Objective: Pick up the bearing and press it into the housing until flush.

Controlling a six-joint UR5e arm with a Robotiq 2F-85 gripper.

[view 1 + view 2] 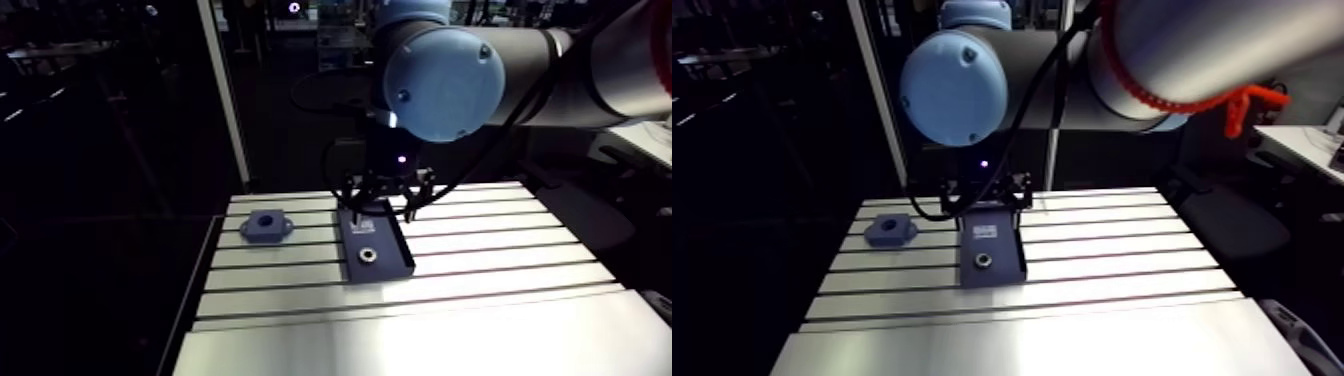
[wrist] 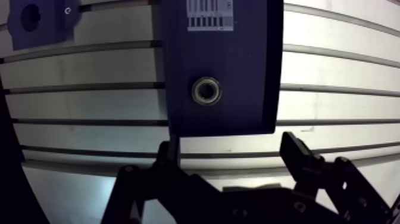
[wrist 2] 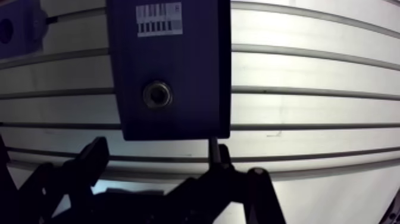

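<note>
Though arm view is dim, wrist view: fingers (image 2: 297, 156) seemingly apart | bearing (image 2: 206, 90) ahead

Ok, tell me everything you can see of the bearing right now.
The bearing is a small ring that looks like metal, with a silvery rim around a dark bore. It lies flat, bore upward, on a dark rectangular tray, at the end away from the tray's barcode label. Only the tray touches it. The gripper is open and the bearing lies ahead of its fingers, not between them. The housing sits apart on the table, beside the tray.
</note>
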